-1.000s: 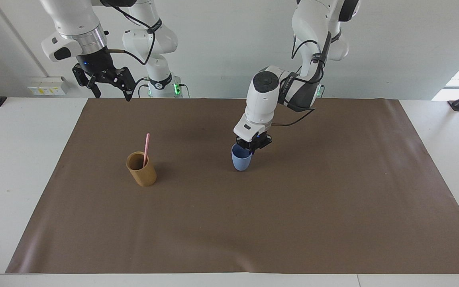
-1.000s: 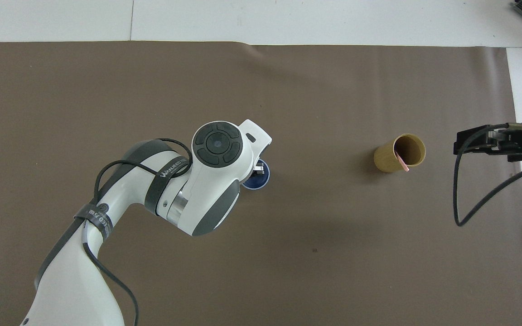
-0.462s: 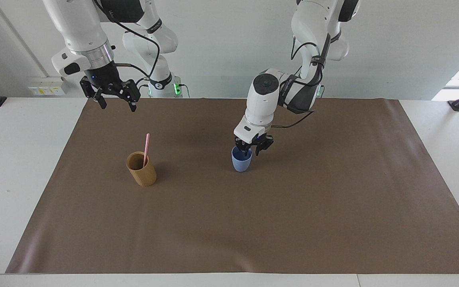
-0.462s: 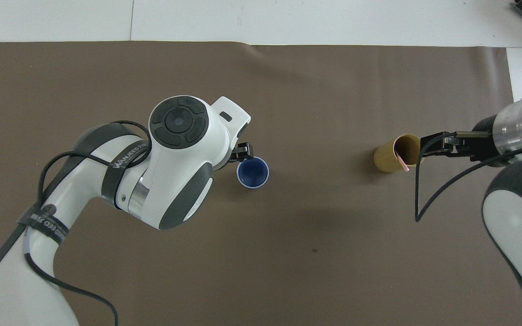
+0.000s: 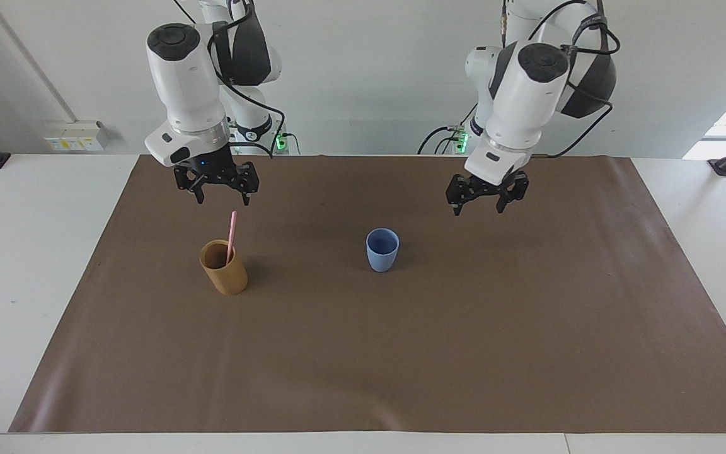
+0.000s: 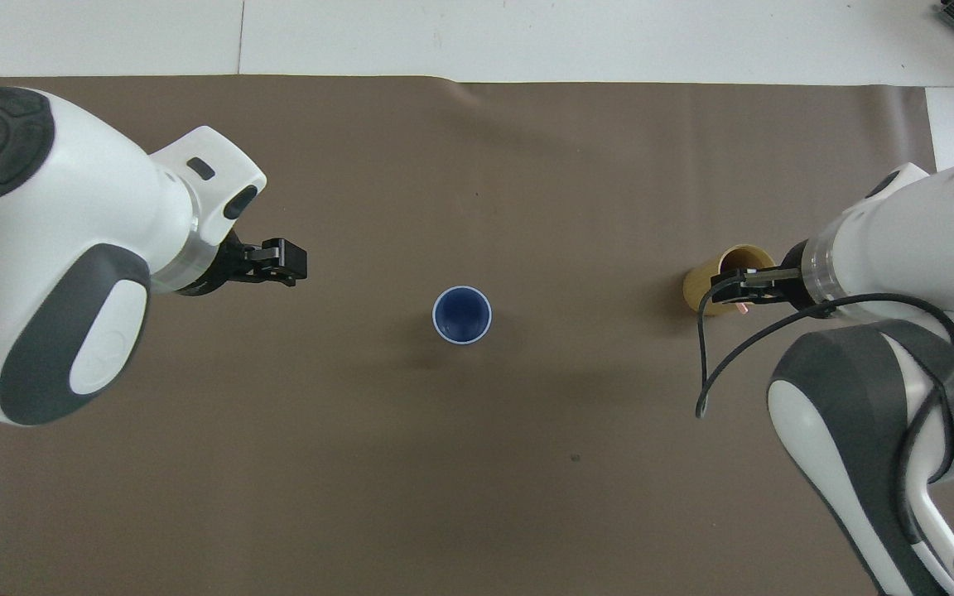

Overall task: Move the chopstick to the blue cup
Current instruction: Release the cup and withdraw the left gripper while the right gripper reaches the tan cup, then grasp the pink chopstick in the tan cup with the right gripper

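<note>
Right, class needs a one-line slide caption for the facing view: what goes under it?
Both grippers open: right gripper above chopstick in tan holder, left gripper raised clear of the empty blue cup.

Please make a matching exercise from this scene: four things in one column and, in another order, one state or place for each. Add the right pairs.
Things:
1. chopstick
2. blue cup
3. left gripper
4. right gripper

States or places:
A. open, in the air above the brown holder
B. standing in the brown holder
C. empty, upright on the mat
D. open, raised over bare mat

Pairs: 1-B, 2-C, 3-D, 4-A
</note>
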`<state>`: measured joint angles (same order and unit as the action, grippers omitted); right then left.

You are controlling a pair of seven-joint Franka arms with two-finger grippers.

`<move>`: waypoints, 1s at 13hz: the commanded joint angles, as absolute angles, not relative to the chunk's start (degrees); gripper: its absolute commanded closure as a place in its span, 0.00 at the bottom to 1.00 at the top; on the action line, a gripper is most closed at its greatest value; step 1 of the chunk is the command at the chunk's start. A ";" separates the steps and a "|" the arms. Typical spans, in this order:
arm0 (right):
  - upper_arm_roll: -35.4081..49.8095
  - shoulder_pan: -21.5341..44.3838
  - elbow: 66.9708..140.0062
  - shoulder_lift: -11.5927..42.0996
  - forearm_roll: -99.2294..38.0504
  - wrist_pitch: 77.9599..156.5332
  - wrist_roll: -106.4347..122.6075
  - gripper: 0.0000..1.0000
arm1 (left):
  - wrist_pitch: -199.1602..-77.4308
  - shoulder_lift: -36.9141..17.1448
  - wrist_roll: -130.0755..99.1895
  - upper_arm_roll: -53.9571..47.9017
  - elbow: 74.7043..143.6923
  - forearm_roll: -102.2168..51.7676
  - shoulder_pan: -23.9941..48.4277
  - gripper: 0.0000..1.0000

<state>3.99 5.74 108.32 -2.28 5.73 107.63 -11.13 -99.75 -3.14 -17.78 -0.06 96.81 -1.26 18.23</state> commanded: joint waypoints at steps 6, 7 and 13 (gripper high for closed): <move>4.04 6.24 115.75 -3.08 8.88 113.11 -9.24 0.42 | -97.64 0.69 5.18 -0.70 97.83 -0.79 1.85 0.00; 4.04 6.15 115.84 -3.08 8.88 113.12 -8.18 0.47 | -97.04 0.96 5.19 -0.70 96.08 -0.70 1.93 0.00; 4.04 6.06 114.44 -2.90 8.88 113.29 -7.74 0.85 | -87.09 2.02 4.57 -1.14 86.83 -0.88 1.93 0.00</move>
<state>3.96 6.40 114.19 -1.84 8.11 112.50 -9.09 -88.13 1.87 4.77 -1.21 87.52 -1.24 1.92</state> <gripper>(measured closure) 0.846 0.000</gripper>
